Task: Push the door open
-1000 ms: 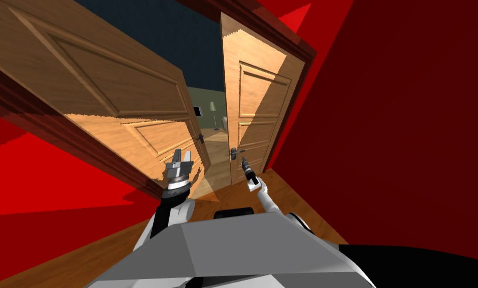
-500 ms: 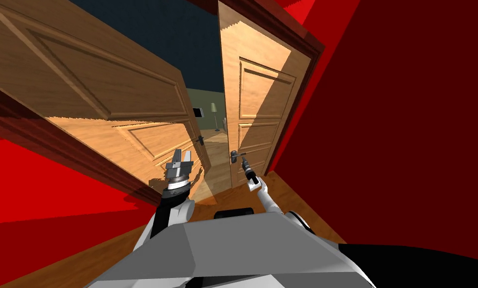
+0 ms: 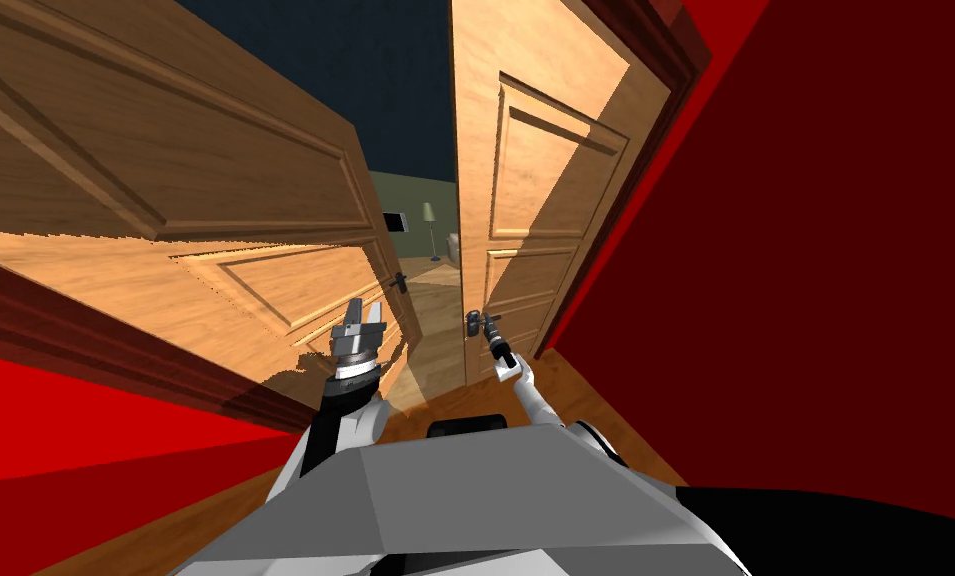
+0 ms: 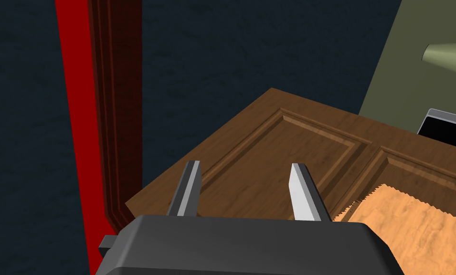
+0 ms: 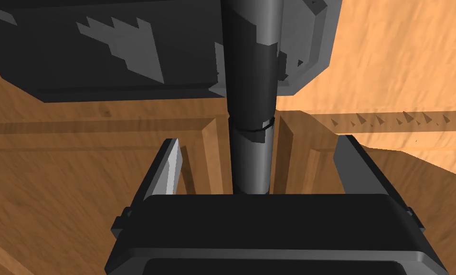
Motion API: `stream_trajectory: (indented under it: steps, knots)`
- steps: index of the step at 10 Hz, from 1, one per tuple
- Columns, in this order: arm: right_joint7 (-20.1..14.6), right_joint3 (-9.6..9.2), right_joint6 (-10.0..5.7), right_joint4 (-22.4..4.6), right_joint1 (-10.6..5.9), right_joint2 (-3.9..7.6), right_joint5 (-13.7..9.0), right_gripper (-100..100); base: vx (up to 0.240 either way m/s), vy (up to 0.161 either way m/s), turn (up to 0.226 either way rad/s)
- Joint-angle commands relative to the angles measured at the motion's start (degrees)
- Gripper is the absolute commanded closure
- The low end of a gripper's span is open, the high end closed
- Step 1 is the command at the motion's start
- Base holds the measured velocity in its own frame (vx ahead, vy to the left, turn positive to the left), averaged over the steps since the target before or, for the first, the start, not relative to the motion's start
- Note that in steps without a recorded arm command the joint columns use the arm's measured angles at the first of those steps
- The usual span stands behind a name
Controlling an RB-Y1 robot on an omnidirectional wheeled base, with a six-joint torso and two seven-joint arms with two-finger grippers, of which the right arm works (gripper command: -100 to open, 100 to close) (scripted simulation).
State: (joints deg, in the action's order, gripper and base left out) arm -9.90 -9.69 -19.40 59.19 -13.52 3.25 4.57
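Right pincer (image 3: 491, 333) wide open, fingers straddling the dark handle (image 5: 249, 86) without gripping it; right door leaf (image 3: 540, 170) ajar at 1 o'clock. Left pincer (image 3: 362, 312) open, empty, near left door leaf (image 3: 215, 170) at 10 o'clock.

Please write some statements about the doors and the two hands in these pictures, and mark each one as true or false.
1. The right hand has the dark door handle between its open fingers. True.
2. The left hand is shut on a handle. False: it is open and empty, facing the left door.
3. The two doors are closed together. False: a gap between the left door and the right door shows a lamp beyond.
4. The wall beside the right door is red. True.
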Motion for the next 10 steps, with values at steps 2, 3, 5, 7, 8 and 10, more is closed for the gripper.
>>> stream_trajectory:
  steps: [2,3,5,7,8,10]
  knots:
    - [0.0,0.0,0.0,0.0,0.0,0.0,0.0,100,0.038,0.007,0.0]
    - [0.0,0.0,0.0,0.0,0.0,0.0,0.0,100,-0.025,-0.007,0.007]
    - [0.0,0.0,0.0,0.0,0.0,0.0,0.0,100,-0.006,-0.003,0.006]
    - [0.0,0.0,0.0,0.0,0.0,0.0,0.0,100,0.0,0.0,0.0]
    - [0.23,0.83,-0.01,-0.03,-0.39,0.31,-0.13,100,0.117,0.061,-0.032]
    - [0.45,1.55,-0.01,-0.18,-0.45,0.55,-0.25,100,0.141,0.086,-0.044]
